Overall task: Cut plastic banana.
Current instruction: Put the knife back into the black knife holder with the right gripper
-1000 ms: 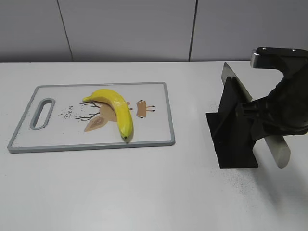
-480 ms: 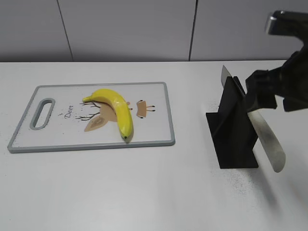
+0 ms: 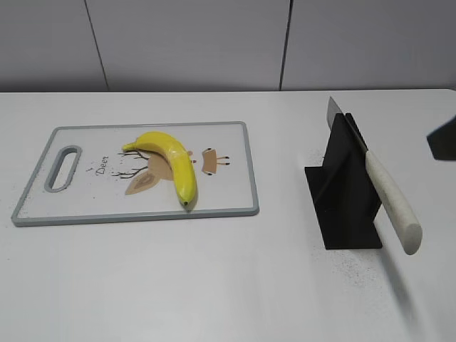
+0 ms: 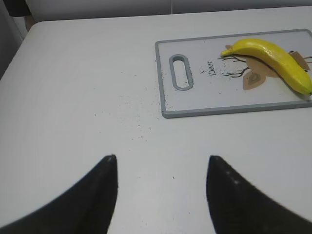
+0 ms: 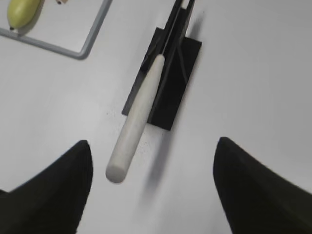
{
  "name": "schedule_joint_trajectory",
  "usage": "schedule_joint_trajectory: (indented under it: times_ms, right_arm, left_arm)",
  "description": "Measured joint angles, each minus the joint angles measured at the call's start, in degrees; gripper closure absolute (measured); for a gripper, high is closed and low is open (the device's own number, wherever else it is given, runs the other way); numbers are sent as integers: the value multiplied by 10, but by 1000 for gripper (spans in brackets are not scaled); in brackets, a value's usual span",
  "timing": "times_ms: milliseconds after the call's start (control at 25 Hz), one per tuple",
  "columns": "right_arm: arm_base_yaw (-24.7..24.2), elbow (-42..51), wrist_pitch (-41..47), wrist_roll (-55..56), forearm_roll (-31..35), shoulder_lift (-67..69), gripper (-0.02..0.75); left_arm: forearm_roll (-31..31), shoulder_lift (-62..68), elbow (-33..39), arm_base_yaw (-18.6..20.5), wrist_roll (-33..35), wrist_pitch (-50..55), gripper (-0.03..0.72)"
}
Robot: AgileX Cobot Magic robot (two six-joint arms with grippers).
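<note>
A: Right wrist view puts the knife (image 5: 138,119) in its black holder (image 5: 170,83), pale handle slanting out toward 7 o'clock. The right gripper (image 5: 151,195) hangs above it with its fingers spread wide and nothing between them.

B: And the banana (image 3: 171,162)?

A: On the cutting board (image 3: 228,201), at about 9 o'clock from the holder in the exterior view, well apart from it, whole and uncut. The left gripper (image 4: 161,168) is likewise gaping and empty over bare table (image 4: 87,87), with the board off at its 1 o'clock.

B: So which step is this?

A: Putting the knife away, I'd judge; no cut has begun. The next move calls for drawing the right gripper clear of the handle, leaving the blade in the holder.
</note>
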Motion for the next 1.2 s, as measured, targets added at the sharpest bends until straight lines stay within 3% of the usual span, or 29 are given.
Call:
schedule_joint_trajectory:
  times_ms: [440,800,1200]
  right_arm:
    - [0,191,24,-22,0,-245,146]
    - [0,200,39,-23,2,-414,147]
    - [0,200,59,-23,5,-506,147]
  left_arm:
    - [0,0,0,0,0,0,125]
    - [0,0,0,0,0,0,125]
    - [0,0,0,0,0,0,125]
